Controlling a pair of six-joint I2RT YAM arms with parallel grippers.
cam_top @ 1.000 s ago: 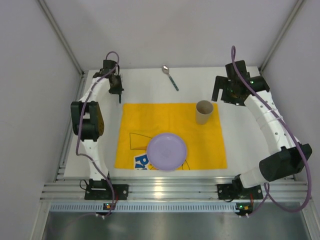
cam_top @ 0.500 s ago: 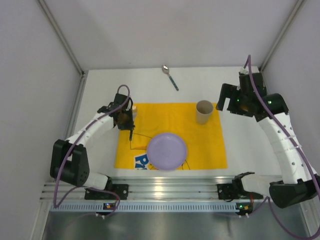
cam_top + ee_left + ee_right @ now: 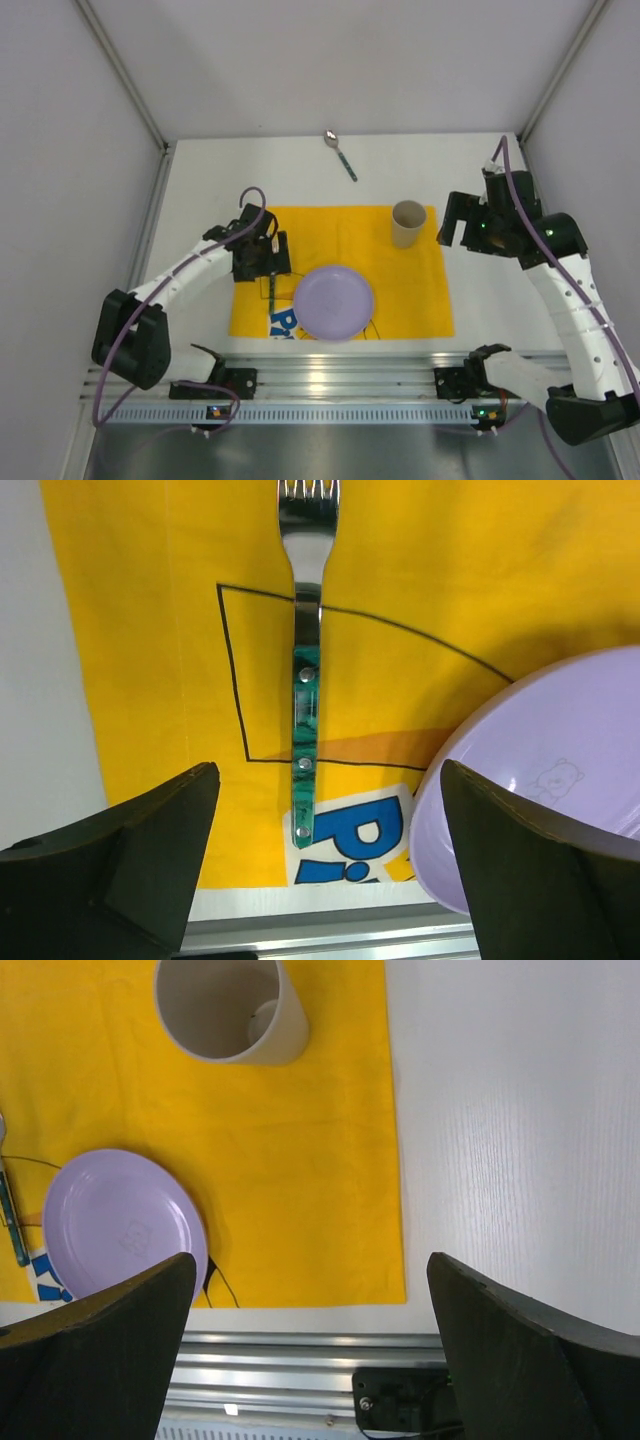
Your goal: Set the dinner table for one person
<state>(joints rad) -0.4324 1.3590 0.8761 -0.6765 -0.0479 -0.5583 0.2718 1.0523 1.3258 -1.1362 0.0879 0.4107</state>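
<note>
The white dinner table (image 3: 198, 190) carries a yellow placemat (image 3: 405, 285). On the mat sit a lilac plate (image 3: 333, 302) and, at its back right corner, an upright beige cup (image 3: 408, 222). A fork (image 3: 305, 680) with a green handle lies flat on the mat left of the plate (image 3: 560, 770), tines pointing away. My left gripper (image 3: 325, 880) hovers open over the fork's handle end, and nothing is between its fingers (image 3: 150, 860). A spoon (image 3: 340, 153) lies on the bare table at the back. My right gripper (image 3: 312, 1340) is open and empty, above the table right of the cup (image 3: 230, 1010).
A silver aluminium rail (image 3: 330, 380) runs along the near edge, with both arm bases bolted to it. Pale walls enclose the table on the left, back and right. The mat's near left corner bears blue printed letters (image 3: 345, 845).
My left arm swung from the back left corner to the mat, then opened and released the fork left of the plate. My right arm drew nearer and slightly to the right.
</note>
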